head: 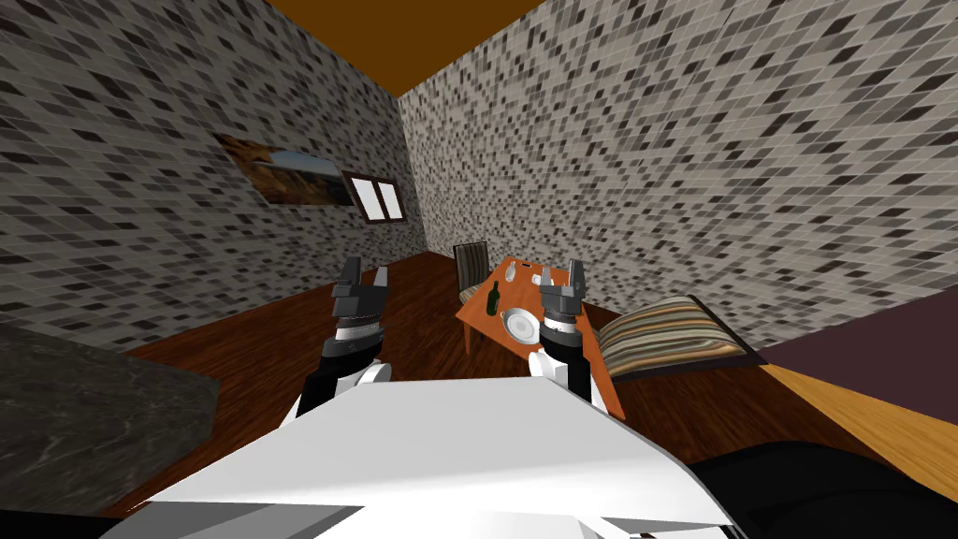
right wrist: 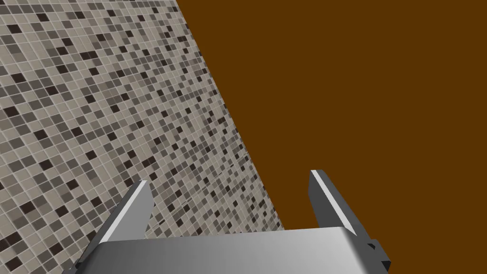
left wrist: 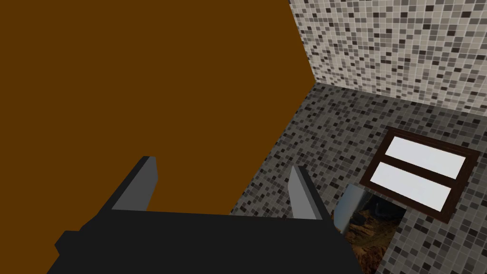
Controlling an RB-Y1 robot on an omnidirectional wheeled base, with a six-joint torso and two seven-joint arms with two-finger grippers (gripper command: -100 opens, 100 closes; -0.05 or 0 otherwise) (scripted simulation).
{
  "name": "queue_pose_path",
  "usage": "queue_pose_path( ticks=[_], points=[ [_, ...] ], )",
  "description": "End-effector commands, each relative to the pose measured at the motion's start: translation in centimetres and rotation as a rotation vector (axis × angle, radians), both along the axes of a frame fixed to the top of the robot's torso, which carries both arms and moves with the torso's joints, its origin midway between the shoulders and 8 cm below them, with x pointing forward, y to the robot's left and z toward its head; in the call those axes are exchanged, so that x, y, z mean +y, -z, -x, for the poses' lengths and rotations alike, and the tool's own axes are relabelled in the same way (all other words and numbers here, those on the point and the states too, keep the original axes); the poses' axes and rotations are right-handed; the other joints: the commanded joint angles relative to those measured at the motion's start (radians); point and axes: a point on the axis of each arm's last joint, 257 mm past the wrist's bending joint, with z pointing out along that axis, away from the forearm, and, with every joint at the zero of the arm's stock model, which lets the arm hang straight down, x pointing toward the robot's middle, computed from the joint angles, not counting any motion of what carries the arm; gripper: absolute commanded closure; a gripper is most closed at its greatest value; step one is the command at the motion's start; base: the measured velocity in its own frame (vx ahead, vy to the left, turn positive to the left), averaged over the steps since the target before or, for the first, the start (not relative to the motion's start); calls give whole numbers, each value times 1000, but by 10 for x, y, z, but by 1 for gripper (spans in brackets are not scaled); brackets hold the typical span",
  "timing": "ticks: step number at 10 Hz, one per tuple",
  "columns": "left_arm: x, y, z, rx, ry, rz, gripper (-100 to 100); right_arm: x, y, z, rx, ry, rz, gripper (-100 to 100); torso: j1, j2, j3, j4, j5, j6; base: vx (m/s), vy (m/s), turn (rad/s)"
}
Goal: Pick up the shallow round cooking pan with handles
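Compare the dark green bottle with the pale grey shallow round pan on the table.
The dark green bottle stands upright, narrow; the pale grey shallow round pan lies flat, wide. The bottle is dark, the pan light. The pan sits nearer me than the bottle. Both rest on the orange-brown table.

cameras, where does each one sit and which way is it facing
head view: on the head, looking down and forward to the table with the pan; both raised forearms, left gripper and right gripper show.
left wrist view: on the left hand, aimed upward, off the table; its open fingers show.
right wrist view: on the right hand, also upward; open fingers show.
shared: head view shows both grippers the wrist views look along.
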Motion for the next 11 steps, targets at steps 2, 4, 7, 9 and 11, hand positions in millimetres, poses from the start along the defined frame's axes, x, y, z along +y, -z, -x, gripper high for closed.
queue_pose_path(
  ticks=[2, 4, 7, 9, 11],
  points=[
    [0, 0, 0, 0, 0, 0, 0, 1, 10, -12, 41, -47, 16, -100, 0, 0, 0, 0, 0, 0, 4, 24, -64],
    [0, 0, 0, 0, 0, 0, 0, -4, 23, -28, 93, -93, -2, -100, 3, 0, 0, 0, 1, 0, 2, 55, -83],
    [0, 0, 0, 0, 0, 0, 0, -16, 39, -49, 157, -141, -56, -100, 5, -1, 0, 0, 1, 0, 3, 70, -106],
    [0, 0, 0, 0, 0, 0, 0, -33, 58, -72, 227, -185, -139, -100, 4, 0, 0, 0, 1, 0, 4, 68, -133],
    [0, 0, 0, 0, 0, 0, 0, -43, 70, -85, 269, -215, -202, -100, 4, -1, 0, 0, 1, 0, 2, 66, -90]
  ],
)
